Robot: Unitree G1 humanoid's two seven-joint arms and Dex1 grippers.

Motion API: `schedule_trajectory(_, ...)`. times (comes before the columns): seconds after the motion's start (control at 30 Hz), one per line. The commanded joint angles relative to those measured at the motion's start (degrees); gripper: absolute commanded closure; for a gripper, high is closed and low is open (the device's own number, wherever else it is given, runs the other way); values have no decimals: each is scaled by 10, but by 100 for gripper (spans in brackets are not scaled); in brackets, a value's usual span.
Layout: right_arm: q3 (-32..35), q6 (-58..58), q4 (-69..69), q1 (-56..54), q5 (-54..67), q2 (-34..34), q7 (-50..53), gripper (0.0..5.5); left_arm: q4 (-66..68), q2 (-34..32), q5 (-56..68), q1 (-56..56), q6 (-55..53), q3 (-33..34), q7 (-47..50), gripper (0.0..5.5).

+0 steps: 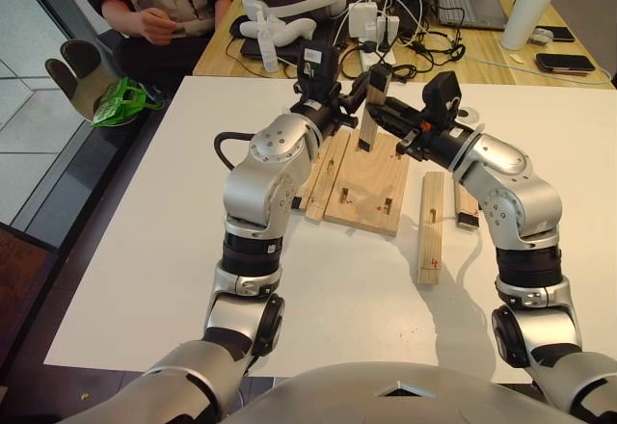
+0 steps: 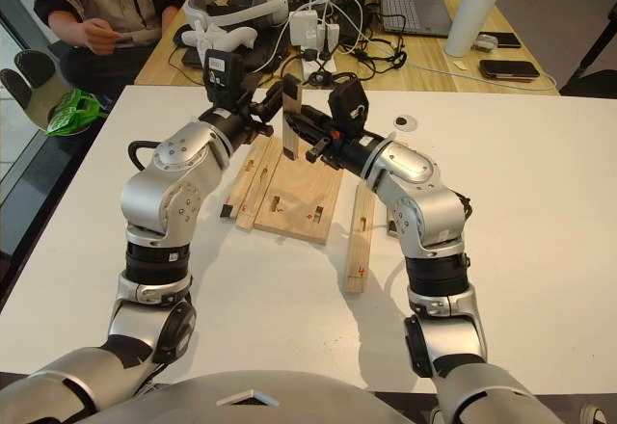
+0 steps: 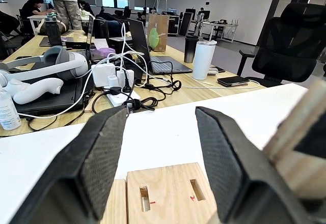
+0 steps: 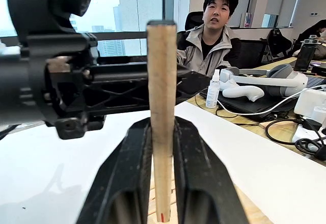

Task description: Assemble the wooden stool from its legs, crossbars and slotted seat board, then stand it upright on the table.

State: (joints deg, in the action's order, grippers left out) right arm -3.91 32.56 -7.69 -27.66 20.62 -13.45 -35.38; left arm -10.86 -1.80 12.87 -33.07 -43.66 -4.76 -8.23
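Where the arms leave the near edge: both rise with elbows bent outward, and the forearms turn inward to meet over the middle of the white surface point(image 1: 145, 251), toward its far edge.
Loose bars: a wooden bar point(image 1: 431, 226) lies flat below the right forearm, to the right of the seat board and apart from it. A shorter bar point(image 1: 466, 204) with a dark end lies just beside it, nearer the right edge.
Seat board: the slotted seat board point(image 1: 371, 193) lies flat at mid-surface, with wooden strips point(image 1: 323, 175) alongside its left side.
Right hand: the right hand point(image 4: 162, 128) is held level and points toward the left edge, its fingers pressed together on the leg, pinching it.
Leg: the leg point(image 1: 369, 116) stands upright over the far part of the seat board. Its lower end is in the air above the board.
Left hand: the left hand point(image 3: 160, 158) faces the right hand with fingers spread, gripping nothing, just beside the leg's upper part.
Beyond the far edge: a wooden surface point(image 1: 220, 53) carries a headset point(image 1: 294, 0), a laptop point(image 1: 468, 2) and a tumbler point(image 1: 530, 10).
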Motion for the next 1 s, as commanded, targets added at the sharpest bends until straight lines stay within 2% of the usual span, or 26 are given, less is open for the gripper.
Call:
schedule_trajectory(0.03,-17,-13,7,-24,-4,10,0,510,-13,9,11,2,-16,-36,-27,303)
schedule_trajectory(0.33,-9,-20,1,-20,0,16,6,510,-17,-4,-1,14,-13,-40,-25,303)
schedule_trajectory(0.5,35,-15,13,-24,-32,32,113,510,1,-53,-49,-13,22,9,15,303)
schedule_trajectory(0.6,50,-10,17,-17,-40,30,149,510,16,-143,-106,-120,99,-7,-34,303)
schedule_trajectory(0.73,68,3,17,-14,-40,24,176,510,65,-234,-218,-261,283,-89,-116,303)
schedule_trajectory(0.9,80,7,19,-21,-40,19,194,510,216,-221,-275,-473,480,-96,-108,303)
schedule_trajectory(1.0,82,14,11,-18,-39,17,198,510,255,-205,-286,-506,520,-91,-96,303)
